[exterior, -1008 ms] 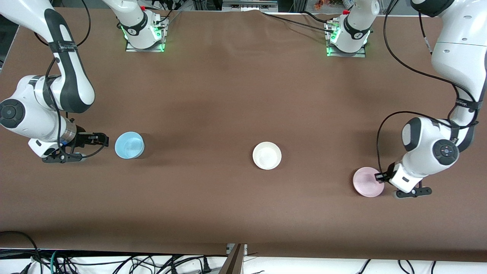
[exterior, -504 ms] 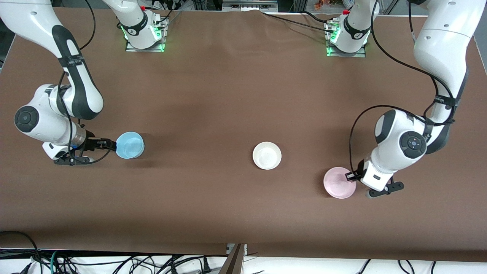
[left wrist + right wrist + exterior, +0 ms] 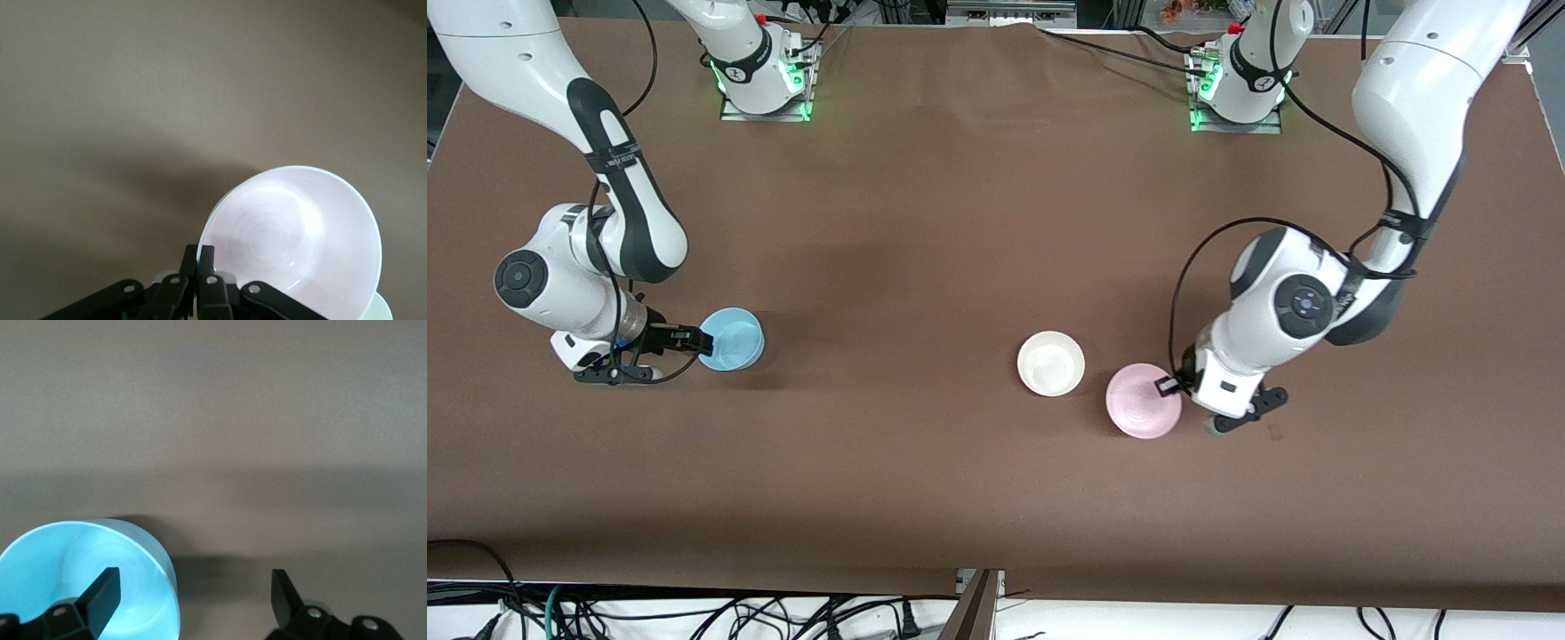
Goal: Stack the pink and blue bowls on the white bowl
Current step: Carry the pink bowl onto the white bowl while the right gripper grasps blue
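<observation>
The white bowl (image 3: 1051,363) sits on the brown table near the middle. My left gripper (image 3: 1167,385) is shut on the rim of the pale pink bowl (image 3: 1141,402) and holds it tilted, low over the table, right next to the white bowl. In the left wrist view the gripper (image 3: 199,257) pinches the pink bowl (image 3: 300,240). The light blue bowl (image 3: 734,338) stands toward the right arm's end. My right gripper (image 3: 701,340) is open at its rim. In the right wrist view the gripper (image 3: 193,590) has one finger over the blue bowl's (image 3: 73,577) inside and one outside.
The two arm bases (image 3: 765,84) (image 3: 1238,89) stand at the table's edge farthest from the front camera. Loose cables (image 3: 694,613) hang below the table's near edge. Bare brown cloth (image 3: 907,267) lies between the blue and white bowls.
My left arm has carried the pink bowl from near its end of the table to beside the white bowl. My right gripper has moved down to the blue bowl's rim.
</observation>
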Robot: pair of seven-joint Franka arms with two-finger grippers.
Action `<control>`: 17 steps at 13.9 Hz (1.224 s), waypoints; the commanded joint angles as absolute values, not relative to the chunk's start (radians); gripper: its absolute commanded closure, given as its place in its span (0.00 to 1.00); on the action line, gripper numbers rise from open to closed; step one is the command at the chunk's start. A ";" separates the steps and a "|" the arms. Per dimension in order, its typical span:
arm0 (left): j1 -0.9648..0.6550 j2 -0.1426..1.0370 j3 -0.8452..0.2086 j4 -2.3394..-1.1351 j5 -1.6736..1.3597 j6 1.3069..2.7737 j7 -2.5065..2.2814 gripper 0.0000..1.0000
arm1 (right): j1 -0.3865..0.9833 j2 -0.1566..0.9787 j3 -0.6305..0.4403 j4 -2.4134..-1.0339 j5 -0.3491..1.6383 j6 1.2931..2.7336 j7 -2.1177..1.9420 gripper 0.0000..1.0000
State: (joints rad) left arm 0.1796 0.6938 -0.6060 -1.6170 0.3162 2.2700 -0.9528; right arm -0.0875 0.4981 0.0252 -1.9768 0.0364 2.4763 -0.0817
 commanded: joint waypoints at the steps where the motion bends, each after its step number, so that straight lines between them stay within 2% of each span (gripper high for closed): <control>1: 0.132 0.661 -0.606 -1.651 0.348 2.275 -1.054 1.00 | -0.094 0.482 0.034 -1.999 0.055 2.477 -0.089 0.01; 2: 0.117 0.654 -0.606 -1.652 0.348 2.275 -1.075 1.00 | -0.094 0.482 0.034 -2.000 0.054 2.474 -0.086 0.02; 5: 0.072 0.644 -0.606 -1.654 0.348 2.276 -1.146 1.00 | -0.091 0.482 0.037 -2.003 0.055 2.456 -0.080 0.32; 8: 0.061 0.614 -0.609 -1.715 0.350 2.299 -1.161 1.00 | -0.091 0.483 0.037 -2.005 0.055 2.451 -0.080 0.41; 11: 0.071 0.551 -0.607 -1.853 0.348 2.439 -1.170 1.00 | -0.091 0.485 0.037 -2.011 0.055 2.451 -0.080 0.63; 15: 0.057 0.528 -0.609 -1.882 0.350 2.450 -1.213 1.00 | -0.092 0.483 0.037 -2.013 0.055 2.448 -0.083 0.87; 17: 0.046 0.517 -0.611 -1.897 0.350 2.489 -1.256 1.00 | -0.092 0.483 0.037 -2.010 0.055 2.422 -0.083 0.95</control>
